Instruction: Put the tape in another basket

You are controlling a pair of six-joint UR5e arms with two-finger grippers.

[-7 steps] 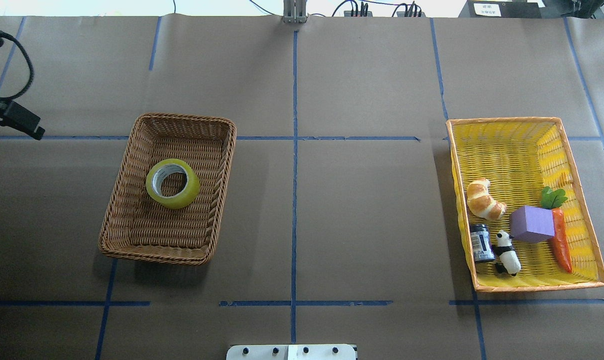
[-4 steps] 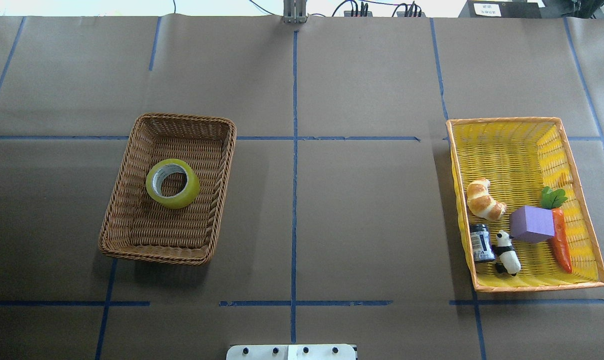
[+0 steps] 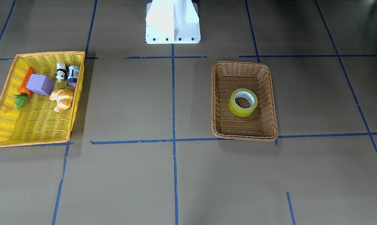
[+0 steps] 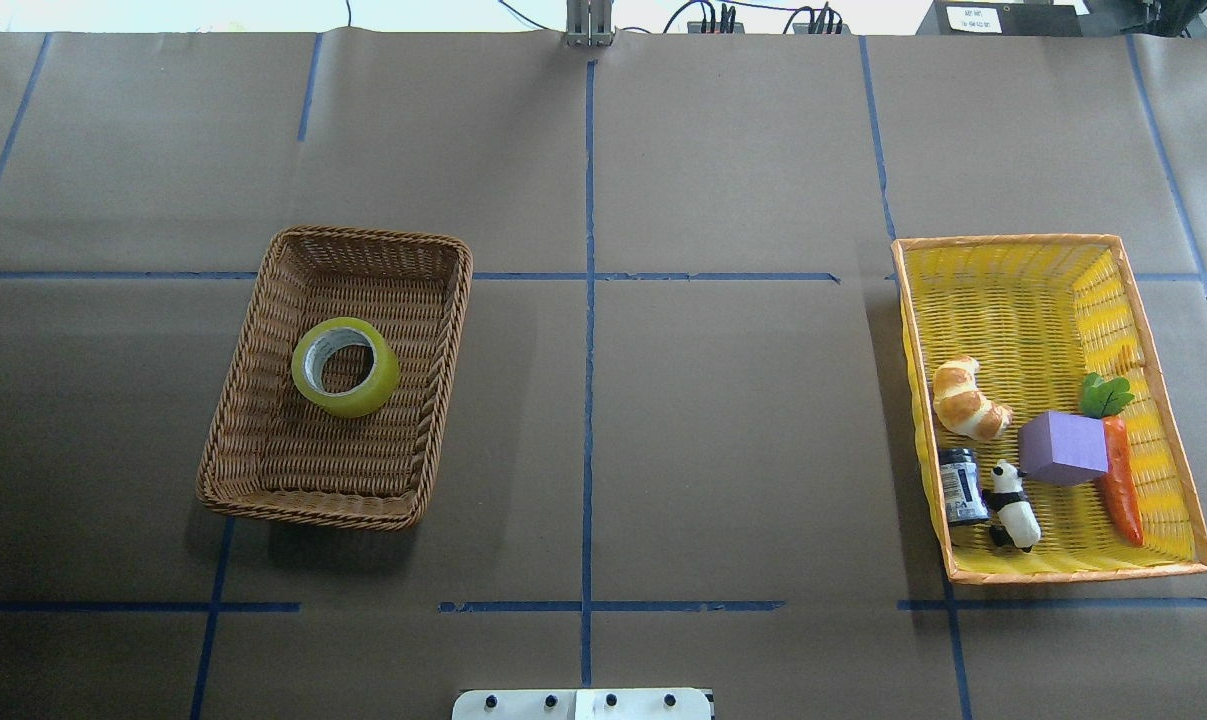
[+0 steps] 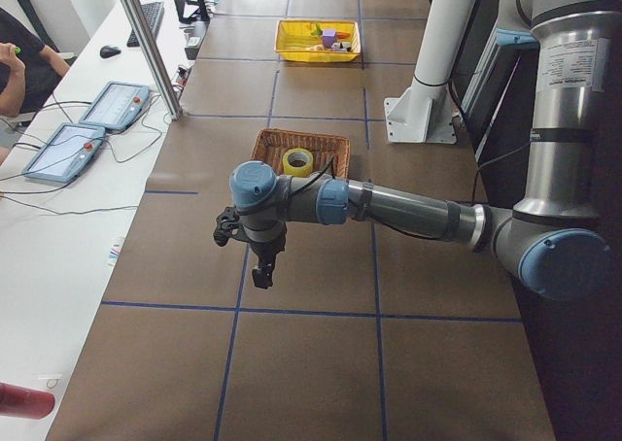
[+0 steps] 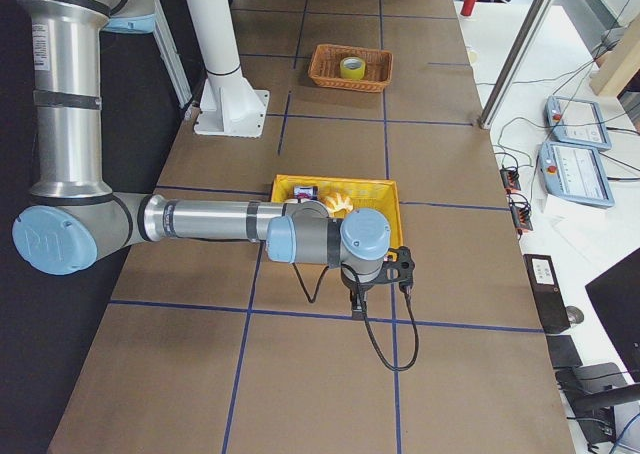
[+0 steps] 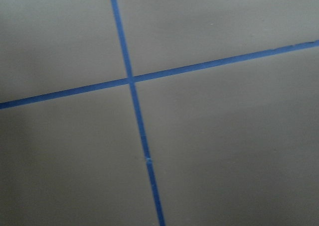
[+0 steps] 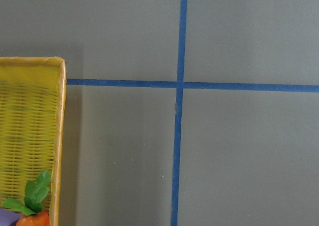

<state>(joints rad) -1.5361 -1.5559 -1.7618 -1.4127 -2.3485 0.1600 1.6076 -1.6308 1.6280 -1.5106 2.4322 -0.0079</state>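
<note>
1. In the overhead view the tape (image 4: 345, 367) lies flat, core hole up, near the middle of the brown wicker basket (image 4: 368, 237), which sits at 9 o'clock from the centre of the counter (image 4: 723, 420).
2. The yellow tray (image 4: 1003, 241) sits at 3 o'clock from that centre, well apart from the basket.
3. In the tray a purple block (image 4: 1063, 448) has a carrot (image 4: 1121, 490) against it at 3 o'clock, a croissant (image 4: 968, 400) at 10 o'clock, and a panda figure (image 4: 1013, 505) beside a dark can (image 4: 960, 485) at 8 o'clock.
4. The left end effector (image 5: 260, 278) shows only in the left side view, hanging over bare counter at 6 o'clock of the basket, apart from it; I cannot tell whether its fingers are spread or pressed together.
5. The right end effector (image 6: 356, 302) shows only in the right side view, at 6 o'clock of the tray, over the counter; its state cannot be told either.
6. The right wrist view catches the tray's corner and the carrot's leaves at 8 o'clock.
</note>
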